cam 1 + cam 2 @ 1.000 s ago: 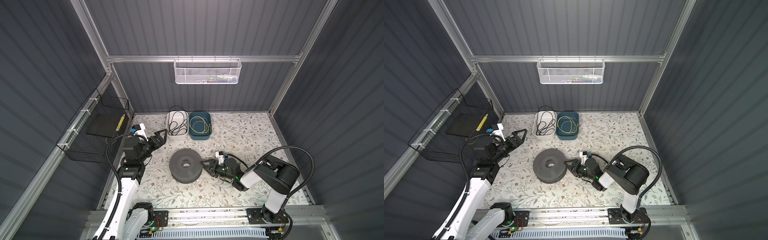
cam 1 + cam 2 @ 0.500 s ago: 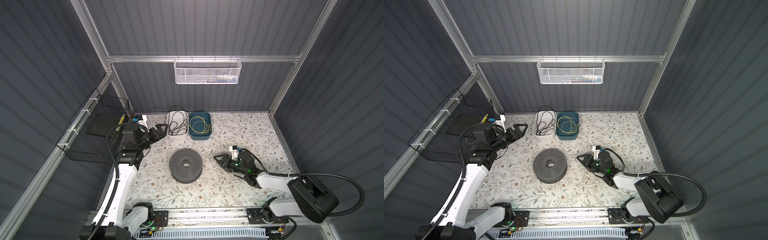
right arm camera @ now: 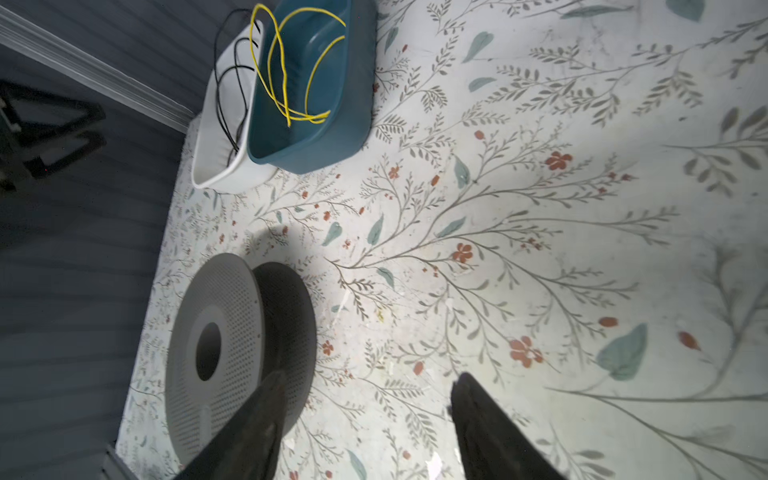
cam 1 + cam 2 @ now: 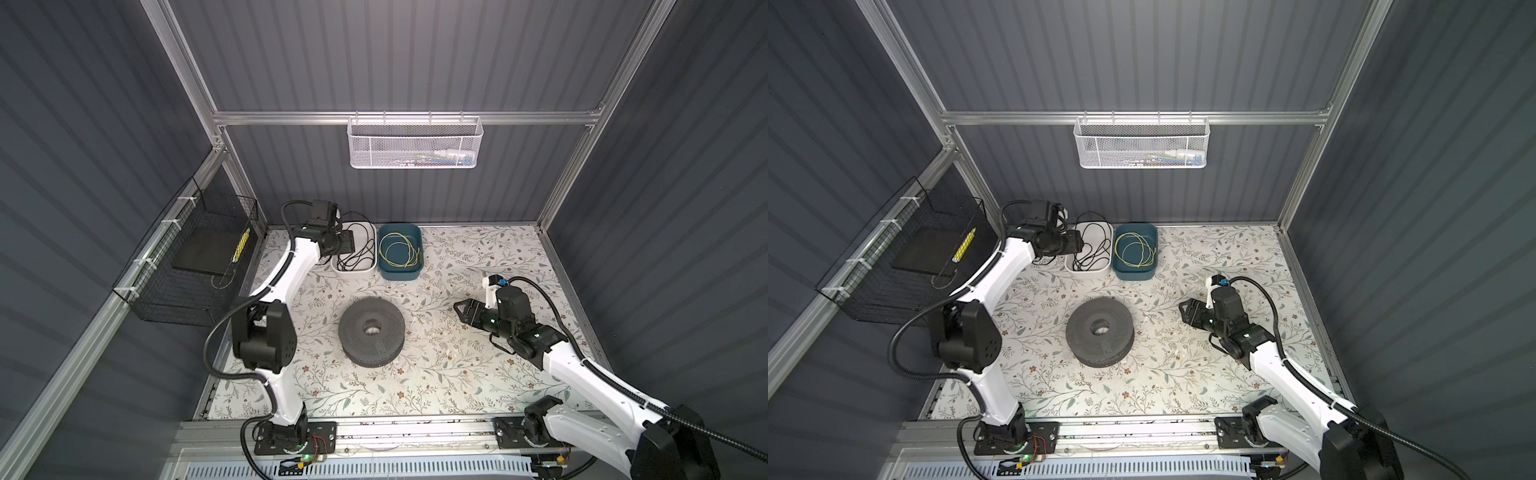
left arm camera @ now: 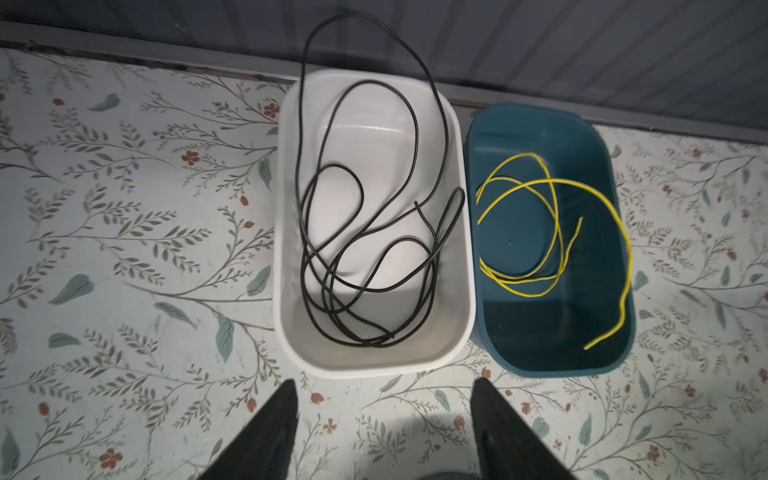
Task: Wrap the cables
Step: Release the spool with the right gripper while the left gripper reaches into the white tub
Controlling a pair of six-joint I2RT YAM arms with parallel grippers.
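Note:
The cables are one thin black cord (image 5: 360, 195) lying in loose loops in a white bin (image 5: 286, 249), with one loop arching over the bin's far rim. The cord (image 4: 353, 249) and bin show at the back of the table in both top views. My left gripper (image 5: 384, 386) hangs open and empty above the bin's near end, clear of the cord; it (image 4: 1079, 245) shows there in a top view too. A dark grey perforated spool (image 4: 371, 349) lies flat mid-table. My right gripper (image 3: 370, 378) is open and empty to the right of the spool (image 3: 241, 316), apart from it.
A blue bin (image 5: 540, 340) holding a yellow wire (image 5: 557, 232) stands against the white bin's right side. A black wire basket (image 4: 187, 270) hangs on the left wall and a white mesh basket (image 4: 413, 141) on the back wall. Aluminium frame posts edge the table.
My left arm swung back to above the white bin and its jaws narrowed. My right gripper drew back rightward from the spool and opened a little wider.

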